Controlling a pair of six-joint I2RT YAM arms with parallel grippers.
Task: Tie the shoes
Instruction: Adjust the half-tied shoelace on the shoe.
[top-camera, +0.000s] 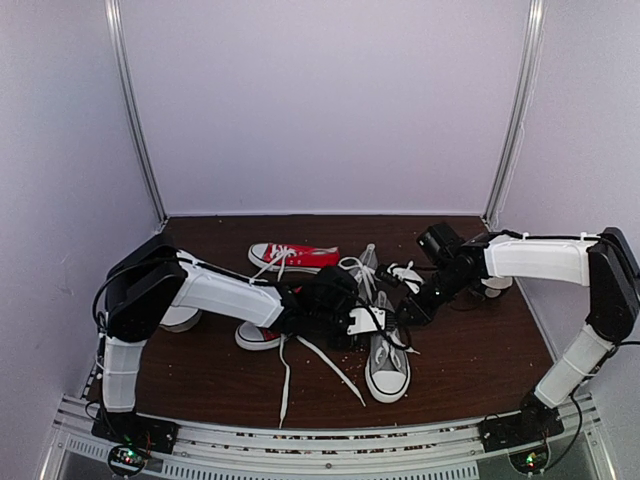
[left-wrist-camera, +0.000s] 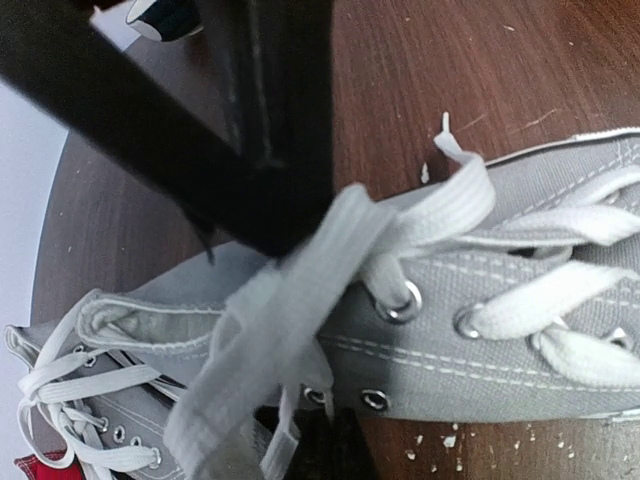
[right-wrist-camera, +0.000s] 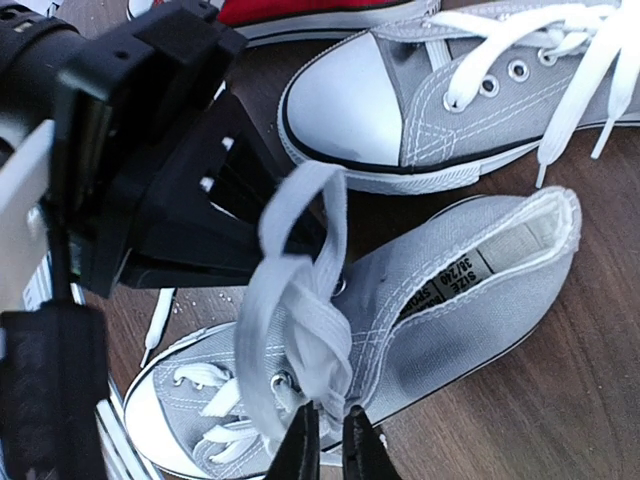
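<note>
Centre of the counter (top-camera: 470, 350), lower middle of the overhead view: one grey shoe (top-camera: 387, 366) lies with its toe toward my bases. Its partner shoe (right-wrist-camera: 430, 100) sits just beside it, upper right in the right wrist view. Red sneakers (top-camera: 295, 257) are close by at upper left.

Left jaws: clamped on a folded bight of the white lace (left-wrist-camera: 300, 300), just above the top eyelets (left-wrist-camera: 405, 300), with the band bunched at the pinch.

Right jaws: at the bottom edge of the right wrist view, tips (right-wrist-camera: 300, 455) nearly together with a thin gap. The loop of lace (right-wrist-camera: 300, 290) runs down to them. Cannot tell whether they grip it or only touch it.

Risks as I judge them:
- Loop collapse. If my right jaws are loose, the loop has one anchor only, and any tug from the left would flatten it
- Slip at the left pinch. The lace is flat and folded and looks slick, so a sideways pull could strip it out
- Shoe drag. Nothing pins the grey shoe, which looks light. Tension could tip it or slide it into its partner
- Crowding. Both jaws work the same small spot over the tongue, so a crossing move risks finger-to-finger contact
- Tangle. The partner's loose laces trail near, and a sweep could catch the wrong strand
</note>
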